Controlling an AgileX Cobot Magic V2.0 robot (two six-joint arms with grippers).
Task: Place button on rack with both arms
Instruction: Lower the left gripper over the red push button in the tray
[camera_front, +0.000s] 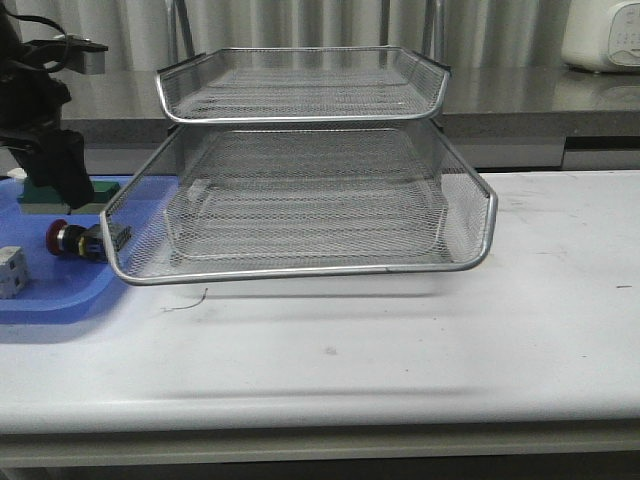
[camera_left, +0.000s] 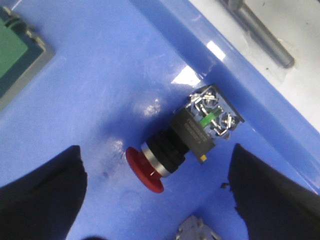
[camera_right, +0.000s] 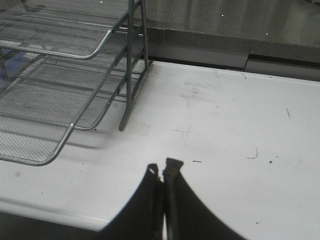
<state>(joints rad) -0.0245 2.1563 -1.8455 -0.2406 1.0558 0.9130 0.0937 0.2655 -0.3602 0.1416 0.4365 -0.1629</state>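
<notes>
The button (camera_left: 172, 152) lies on its side in the blue tray (camera_front: 60, 290), left of the rack (camera_front: 300, 200). Only the left wrist view shows the left gripper (camera_left: 157, 195) spread wide around it, untouching. The right wrist view shows the right gripper (camera_right: 163, 172) closed, empty, above the table (camera_right: 225, 130).

No legible text, brand, number or sign in any view; button (camera_left: 176, 145) black body carries faint pale marking in left wrist view, too blurred to read; white cube (camera_front: 11, 271) on blue tray (camera_front: 40, 300) shows small dark spots in front view, count indistinct; white appliance (camera_front: 603, 35) on far counter has small pale markings, unreadable; rack (camera_front: 300, 200) mesh and rims bear no readable label; table (camera_right: 225, 130) surface shows only scuffs, no lettering.
</notes>
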